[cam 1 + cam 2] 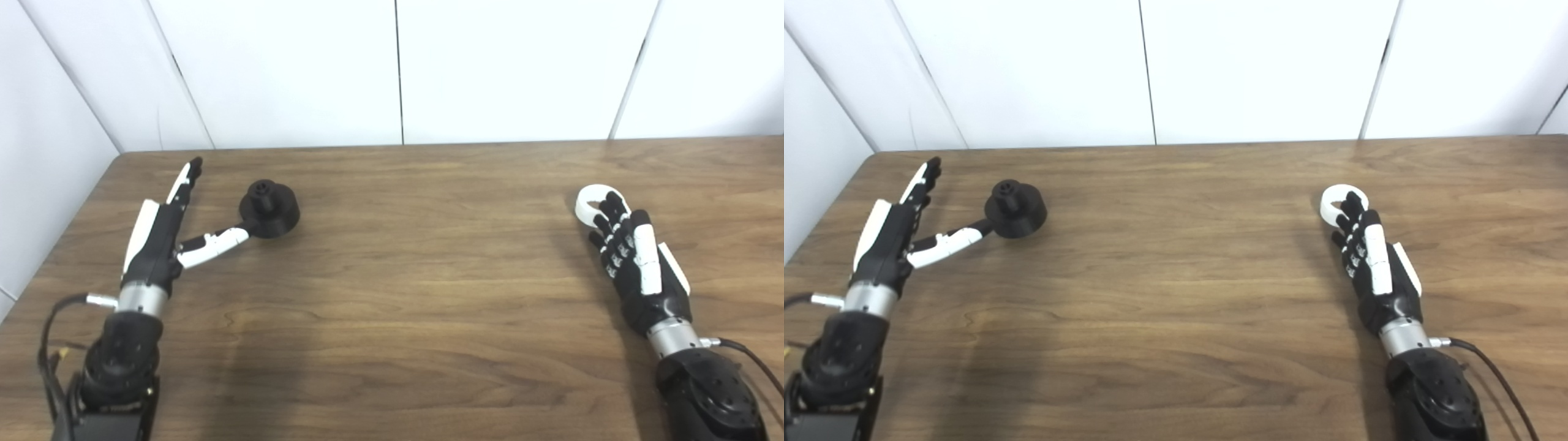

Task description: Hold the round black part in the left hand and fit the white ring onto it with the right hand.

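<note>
Brown wood-grain tabletop (392, 318), plain white panelled wall (275, 67) behind its far edge.

Item 1: round black plastic part (269, 210), a low disc with a short raised hub on top. It stands upright on the table at the far left, hub upward.

Item 2: left hand (162, 236), black with white plates, on an arm entering from the lower left. Fingers (184, 180) lie straight and together, pointing toward the far wall; the thumb (214, 243) is spread wide to the side. The thumb tip overlaps the near left edge of the black part in view but is above it, not touching it. The fingers stay well to the left of the part. The hand is spread and grasps nothing.

Item 3: flat white plastic ring (595, 203), lying on the table at the far right, well apart from the black part.

Item 4: right hand (637, 260), black with white plates, on an arm entering from the lower right. Its fingers (615, 211) are extended forward, and their tips overlap the near side of the ring, partly covering its opening. Whether they press on the ring or only hover over it cannot be told. The ring is not lifted.

Item 5: black cable (753, 361) beside the right wrist.
</note>
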Robot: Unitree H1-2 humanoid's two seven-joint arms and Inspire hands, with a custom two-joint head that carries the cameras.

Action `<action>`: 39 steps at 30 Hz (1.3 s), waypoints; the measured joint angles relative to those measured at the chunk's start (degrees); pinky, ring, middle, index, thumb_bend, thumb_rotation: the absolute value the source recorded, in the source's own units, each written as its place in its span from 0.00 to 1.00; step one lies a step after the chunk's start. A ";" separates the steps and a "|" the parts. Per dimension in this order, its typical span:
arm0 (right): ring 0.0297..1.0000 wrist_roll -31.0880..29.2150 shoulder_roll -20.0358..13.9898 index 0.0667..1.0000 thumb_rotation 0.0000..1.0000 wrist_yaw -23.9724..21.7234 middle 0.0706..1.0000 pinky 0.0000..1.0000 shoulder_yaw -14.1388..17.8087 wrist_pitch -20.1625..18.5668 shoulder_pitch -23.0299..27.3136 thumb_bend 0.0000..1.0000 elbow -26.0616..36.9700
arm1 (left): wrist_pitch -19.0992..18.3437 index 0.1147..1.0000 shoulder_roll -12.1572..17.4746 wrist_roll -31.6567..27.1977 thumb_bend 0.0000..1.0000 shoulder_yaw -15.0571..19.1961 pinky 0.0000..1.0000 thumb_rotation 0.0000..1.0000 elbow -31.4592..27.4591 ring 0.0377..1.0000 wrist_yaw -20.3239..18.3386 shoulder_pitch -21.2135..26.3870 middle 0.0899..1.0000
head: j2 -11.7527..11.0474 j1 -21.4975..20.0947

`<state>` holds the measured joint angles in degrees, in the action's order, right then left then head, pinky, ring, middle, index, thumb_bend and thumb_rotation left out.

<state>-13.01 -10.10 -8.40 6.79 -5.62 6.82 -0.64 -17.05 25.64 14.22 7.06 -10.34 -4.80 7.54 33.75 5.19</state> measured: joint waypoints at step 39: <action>1.00 -0.21 -1.38 1.00 1.00 -0.13 1.00 1.00 -0.02 -0.56 -0.08 0.60 0.23 | 2.95 0.90 7.00 6.73 0.95 -10.89 0.93 0.31 30.13 1.00 -4.97 14.76 0.98 | -0.09 -0.62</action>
<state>-13.22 -11.48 -8.53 6.78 -6.18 6.74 -0.41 -14.09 32.64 20.95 -3.83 19.79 -9.77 22.30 33.66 4.57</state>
